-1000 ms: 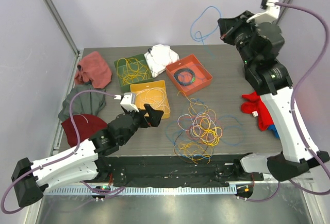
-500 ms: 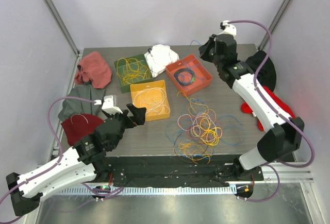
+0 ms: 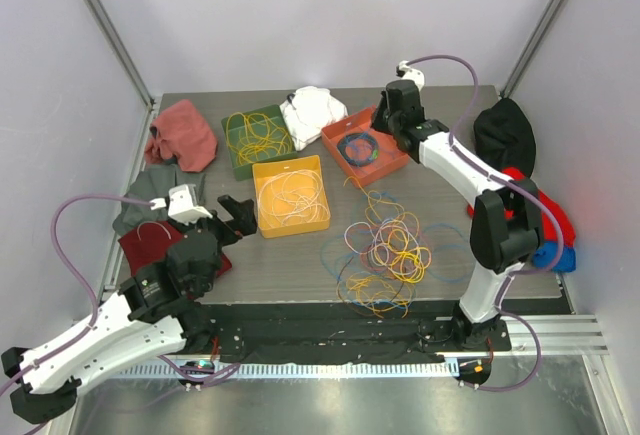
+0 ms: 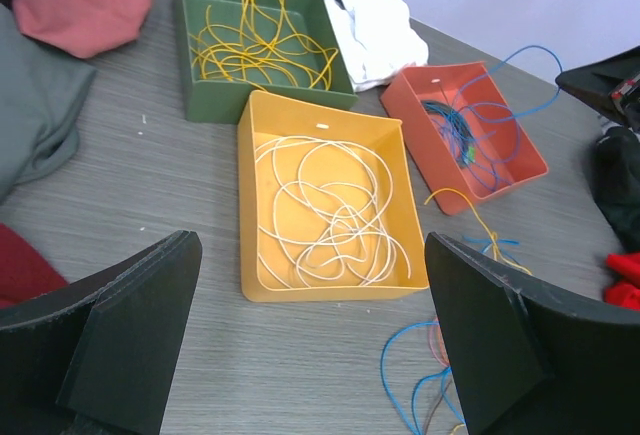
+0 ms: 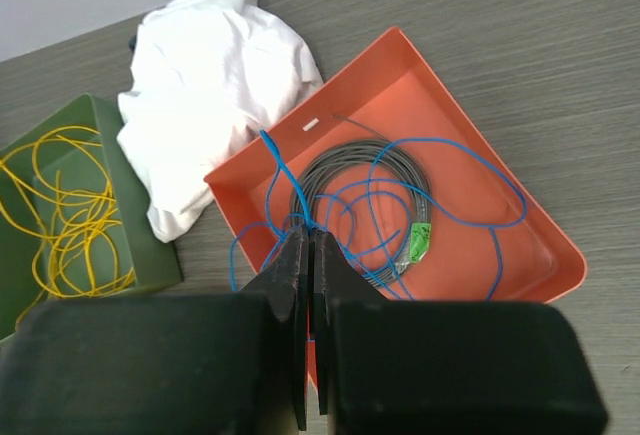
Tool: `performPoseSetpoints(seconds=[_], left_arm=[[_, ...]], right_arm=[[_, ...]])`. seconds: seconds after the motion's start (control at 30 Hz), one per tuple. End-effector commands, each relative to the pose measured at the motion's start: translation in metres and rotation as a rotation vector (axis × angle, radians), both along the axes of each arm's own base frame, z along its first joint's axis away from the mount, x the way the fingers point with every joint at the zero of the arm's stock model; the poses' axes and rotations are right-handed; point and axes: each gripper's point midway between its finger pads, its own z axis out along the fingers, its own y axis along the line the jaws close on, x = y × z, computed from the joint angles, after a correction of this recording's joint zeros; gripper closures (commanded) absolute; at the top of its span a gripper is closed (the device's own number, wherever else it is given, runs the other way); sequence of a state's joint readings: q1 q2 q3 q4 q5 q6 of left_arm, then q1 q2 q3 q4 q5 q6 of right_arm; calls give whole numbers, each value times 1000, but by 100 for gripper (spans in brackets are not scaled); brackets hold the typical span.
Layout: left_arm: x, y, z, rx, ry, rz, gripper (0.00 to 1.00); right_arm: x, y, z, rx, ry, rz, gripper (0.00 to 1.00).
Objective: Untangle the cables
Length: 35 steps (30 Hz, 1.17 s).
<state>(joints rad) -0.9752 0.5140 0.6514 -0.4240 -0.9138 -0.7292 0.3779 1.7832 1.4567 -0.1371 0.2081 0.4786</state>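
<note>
A loose tangle of cables [image 3: 385, 255], yellow, pink, blue and orange, lies on the dark table at the near middle. My right gripper [image 3: 379, 125] hangs over the orange tray [image 3: 398, 160], shut on a thin blue cable [image 5: 450, 170]. That cable's loops drape into the tray over a coiled grey cable [image 5: 360, 170]. The right wrist view shows the blue cable pinched at the tips of the right gripper [image 5: 310, 230]. My left gripper [image 3: 236, 217] is open and holds nothing, near and left of the yellow tray [image 3: 262, 225] of white cables [image 4: 325, 205].
A green tray [image 3: 240, 160] holds yellow cables [image 4: 260, 45]. A white cloth [image 3: 312, 110] lies at the back, with pink [image 3: 185, 133], grey [image 3: 150, 195] and dark red [image 3: 150, 245] cloths on the left. Black [image 3: 505, 135] and red [image 3: 540, 220] cloths lie on the right.
My right arm swung down from high at the back right to the orange tray, bringing the blue cable. My left arm drew back towards the near left, still open.
</note>
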Motion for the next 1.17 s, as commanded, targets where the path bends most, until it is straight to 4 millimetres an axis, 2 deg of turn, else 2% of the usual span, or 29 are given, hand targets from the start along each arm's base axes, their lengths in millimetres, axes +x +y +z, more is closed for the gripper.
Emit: performPoseSetpoints(seconds=[0.0,0.03,0.13,0.23,0.27,0.33,0.37,0.4,0.43,0.47,0.57,0.6,0.67,0.7,0.73,0.77,0.8,0.83,0.87,0.9,0.93,0.97,1.1,1.13], left_arm=[[2,12,11,7,-21,67,0],[2,11,10,9,-18,65,0],[3,7,6,13,-7,54,0],[4,1,4,14,2,32,0],[4,-2,3,19,8,20,0],[5,-5,2,22,10,10,0],[5,-6,2,23,11,7,0],[6,-8,3,19,10,3,0],[6,-9,3,17,11,-3,0],[6,-11,2,19,13,-9,0],[7,-22,3,19,23,-55,0],[6,-30,2,22,35,-89,0],[7,-40,2,31,51,-122,0],[7,-46,0,39,68,-148,0],[9,-52,-4,71,101,-154,0],[10,-55,-6,73,123,-152,0],[11,-58,-11,96,148,-154,0],[12,-65,-14,127,186,-170,0],[14,-69,-16,144,205,-176,0],[14,-74,-17,146,222,-183,0],[14,-78,-15,146,235,-194,0],[16,-83,-22,161,258,-201,0],[17,-102,-24,118,253,-257,0],[16,-105,-23,107,253,-275,0]], right_arm=[[12,0,1,-8,-47,-18,99],[14,1,-10,-18,-27,-17,99],[14,-2,-26,-44,2,-29,99],[10,-9,-29,-68,26,-53,67],[7,-12,-20,-65,13,-63,54],[-4,-17,-12,-70,-2,-86,46],[-10,-18,7,-53,-36,-92,40],[-16,-17,16,-49,-52,-96,39],[-24,-18,15,-50,-48,-98,37],[-33,-19,34,-35,-79,-102,37],[-61,-13,40,-25,-84,-81,36],[-79,-16,42,-16,-91,-66,37],[-103,-8,49,23,-124,-22,37],[-126,-14,45,43,-138,-3,37],[-137,-7,54,86,-194,39,38],[-153,-9,28,91,-176,62,38],[-164,-8,34,123,-211,85,38],[-179,-9,53,176,-273,114,38],[-190,-7,51,188,-277,135,38],[-199,-8,35,185,-247,144,38],[-209,-11,35,186,-245,156,39],[-218,-6,30,183,-229,182,39],[-238,-15,9,133,-172,197,39],[-242,-19,13,130,-186,198,39]])
